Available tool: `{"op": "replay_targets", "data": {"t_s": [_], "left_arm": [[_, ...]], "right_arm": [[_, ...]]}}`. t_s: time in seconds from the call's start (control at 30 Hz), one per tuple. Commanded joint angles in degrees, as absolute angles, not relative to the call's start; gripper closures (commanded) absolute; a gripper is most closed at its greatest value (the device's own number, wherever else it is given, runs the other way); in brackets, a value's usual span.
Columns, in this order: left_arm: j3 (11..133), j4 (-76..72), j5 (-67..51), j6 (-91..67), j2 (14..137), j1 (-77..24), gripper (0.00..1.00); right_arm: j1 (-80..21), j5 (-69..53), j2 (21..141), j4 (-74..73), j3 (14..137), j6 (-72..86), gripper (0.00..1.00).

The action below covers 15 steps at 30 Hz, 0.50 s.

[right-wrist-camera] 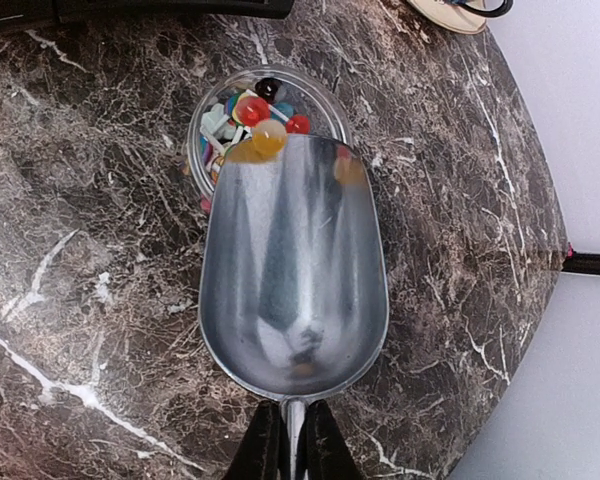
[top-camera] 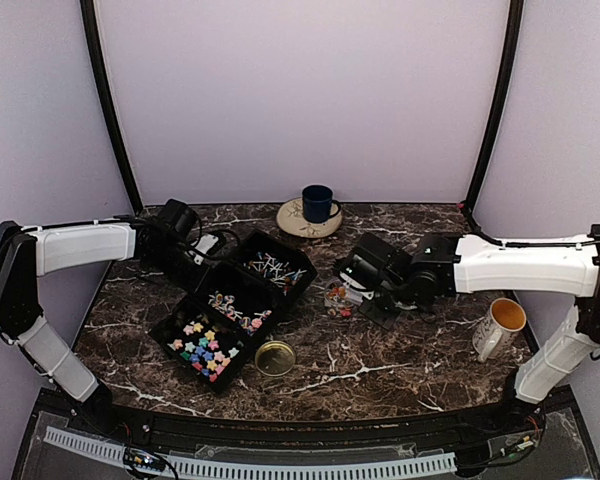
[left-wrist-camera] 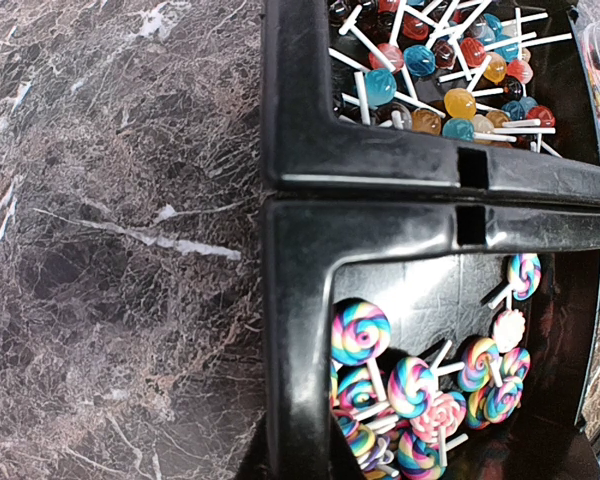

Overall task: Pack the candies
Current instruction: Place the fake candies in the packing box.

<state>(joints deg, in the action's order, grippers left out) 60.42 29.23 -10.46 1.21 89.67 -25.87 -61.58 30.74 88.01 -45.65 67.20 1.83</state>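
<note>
The black three-part tray [top-camera: 176, 314] holds the candies: pastel stars [top-camera: 205, 348], swirl lollipops [left-wrist-camera: 410, 390] and small ball lollipops [left-wrist-camera: 450, 90]. My left gripper [left-wrist-camera: 298, 465] is shut on the tray's outer wall [left-wrist-camera: 300, 300], near the middle of the tray's back left side [top-camera: 202, 262]. My right gripper [right-wrist-camera: 293, 445] is shut on the handle of a metal scoop [right-wrist-camera: 295, 270]. The scoop's tip lies over the rim of the small clear jar [right-wrist-camera: 260, 110], which has mixed candies [right-wrist-camera: 242, 112] in it. A yellow ball candy [right-wrist-camera: 270, 138] sits at the scoop's lip, and the bowl behind it is bare.
A gold lid [top-camera: 275, 357] lies on the marble table in front of the tray. At the back stands a blue mug [top-camera: 317, 203] on a plate. A white mug [top-camera: 500, 325] stands by the right arm. The jar [top-camera: 338, 298] sits just right of the tray.
</note>
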Motion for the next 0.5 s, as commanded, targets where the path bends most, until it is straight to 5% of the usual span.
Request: {"op": "replay_targets", "data": {"t_s": [0.0,0.47], "left_arm": [[62.2,25.7,-14.1,-0.2,86.0,-25.6,1.00],[62.3,25.8,-14.1,-0.3,86.0,-25.7,1.00]], "right_arm": [[-62.7,35.0,88.3,-50.9,70.3,1.8,1.00],[-63.2,36.2,88.8,-51.6,73.4,0.6,1.00]]}}
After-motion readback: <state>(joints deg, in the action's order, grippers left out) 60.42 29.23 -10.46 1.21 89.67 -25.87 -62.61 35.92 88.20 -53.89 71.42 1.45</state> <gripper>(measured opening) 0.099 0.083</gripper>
